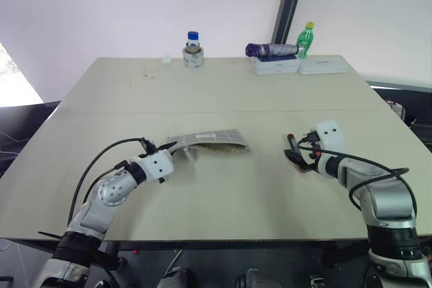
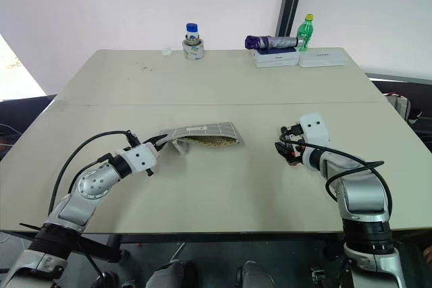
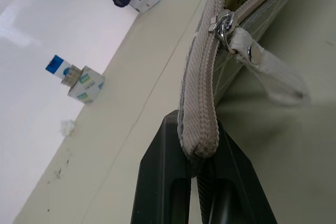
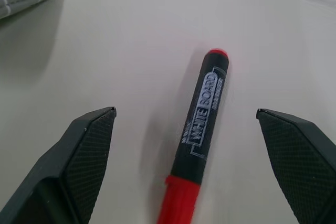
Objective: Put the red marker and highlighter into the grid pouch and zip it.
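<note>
Your red marker [image 4: 198, 142] reads "WHITE BOARD" (white print) and lies low centre between the right gripper's [image 4: 195, 156] spread fingers. The left gripper [image 3: 202, 179] pinches the grid pouch [image 1: 210, 141] end, mid-frame. Bottles [image 1: 193, 40] stand behind.

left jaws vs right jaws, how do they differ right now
The left gripper has its jaws shut on the end of the grid pouch, holding its open mouth up off the table. The right gripper has its jaws wide open and holds nothing; the red marker lies flat on the table between them, untouched. Both have black fingers and work low over the same table.
</note>
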